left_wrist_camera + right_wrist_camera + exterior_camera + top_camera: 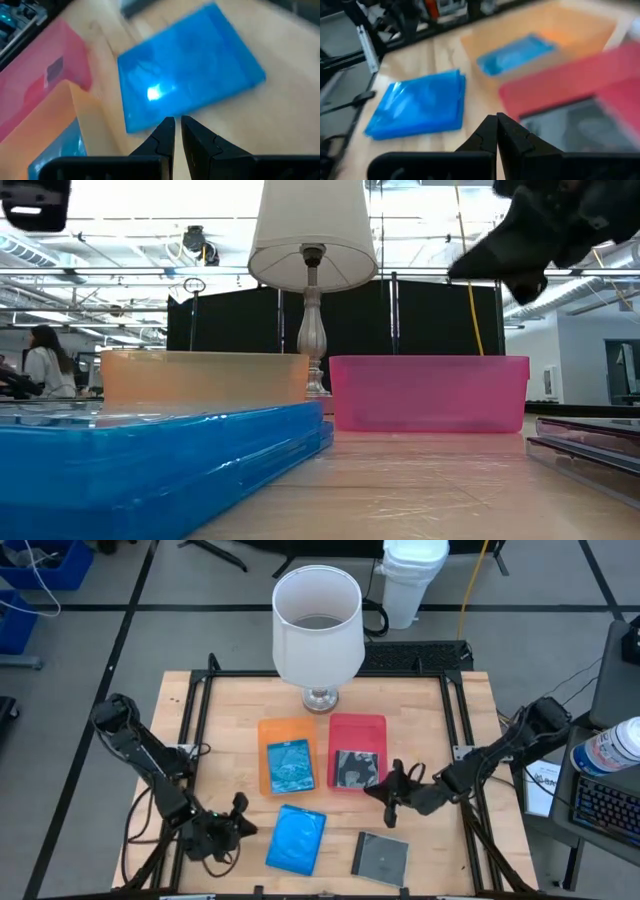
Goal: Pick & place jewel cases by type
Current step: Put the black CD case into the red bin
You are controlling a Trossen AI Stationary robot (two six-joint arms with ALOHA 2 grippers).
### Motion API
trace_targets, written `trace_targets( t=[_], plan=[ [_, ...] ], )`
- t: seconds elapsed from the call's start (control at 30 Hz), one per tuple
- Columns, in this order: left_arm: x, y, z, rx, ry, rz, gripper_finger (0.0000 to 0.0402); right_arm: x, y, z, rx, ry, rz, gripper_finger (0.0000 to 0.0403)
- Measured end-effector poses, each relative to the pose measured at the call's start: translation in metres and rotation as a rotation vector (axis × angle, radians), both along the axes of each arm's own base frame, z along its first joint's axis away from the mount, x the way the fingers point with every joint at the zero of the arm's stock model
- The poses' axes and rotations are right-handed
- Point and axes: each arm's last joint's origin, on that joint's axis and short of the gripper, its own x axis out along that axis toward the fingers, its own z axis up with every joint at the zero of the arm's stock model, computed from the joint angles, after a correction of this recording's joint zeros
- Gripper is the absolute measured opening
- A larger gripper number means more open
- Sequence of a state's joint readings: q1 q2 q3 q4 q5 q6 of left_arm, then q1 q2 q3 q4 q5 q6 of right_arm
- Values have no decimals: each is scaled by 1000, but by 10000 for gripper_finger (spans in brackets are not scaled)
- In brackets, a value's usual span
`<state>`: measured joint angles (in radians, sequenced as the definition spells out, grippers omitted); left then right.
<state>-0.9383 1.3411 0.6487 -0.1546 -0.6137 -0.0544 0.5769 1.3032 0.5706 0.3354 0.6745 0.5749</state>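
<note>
- Jewel cases number six in the high view: one blue case (291, 767) in the orange tray (268, 730), one dark case (355, 768) in the red tray (358, 726), two stacked blue cases on the table (296, 839) at lower centre, two stacked dark grey cases on the table (381, 856) to their right.
- Right gripper (391, 796): fingers fully closed, holding nothing; positioned at the lower right edge of the red tray, above the dark grey cases on the table.
- Left gripper (240, 821): fingers (165, 135) nearly closed with a narrow gap, holding nothing; positioned lower left of centre, just left of the blue cases on the table.
- Lamp (318, 625): stands at upper centre of the table (230, 700), beyond both trays.
</note>
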Motion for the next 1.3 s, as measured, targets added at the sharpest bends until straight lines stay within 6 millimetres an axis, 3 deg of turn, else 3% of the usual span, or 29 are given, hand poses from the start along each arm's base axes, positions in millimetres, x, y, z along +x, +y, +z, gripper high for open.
trace_targets(
  t=[0.1, 0.2, 0.33, 0.5, 0.7, 0.8, 0.93, 1.1, 1.3],
  plan=[
    [9, -3, 6, -105, -35, -18, 42, -1, 16, 4, -155, -62, 22, 0],
    [15, -10, 16, -244, -54, -146, 42, -4, 32, 6, -272, -111, 59, 0],
    [21, -19, 33, -408, -165, -272, 42, -12, 42, 2, -324, -92, 105, 0],
    [45, -6, 47, -568, -273, -80, 42, -24, 55, 1, -317, -98, 174, 0],
    [115, 2, 41, -573, -117, 24, 42, -40, 71, 0, -307, -101, 253, 0],
    [152, -11, 38, -495, -47, -22, 42, -50, 77, 0, -278, -101, 258, 0],
    [193, -36, 37, -337, -13, -106, 42, -71, 77, 8, -116, -97, 230, 0],
    [231, -59, 27, -241, 8, -99, 42, -94, 69, 10, 94, 8, 232, 0],
    [252, -72, 11, -140, 27, -105, 42, -108, 57, -1, 345, 319, 238, 0]
  ],
)
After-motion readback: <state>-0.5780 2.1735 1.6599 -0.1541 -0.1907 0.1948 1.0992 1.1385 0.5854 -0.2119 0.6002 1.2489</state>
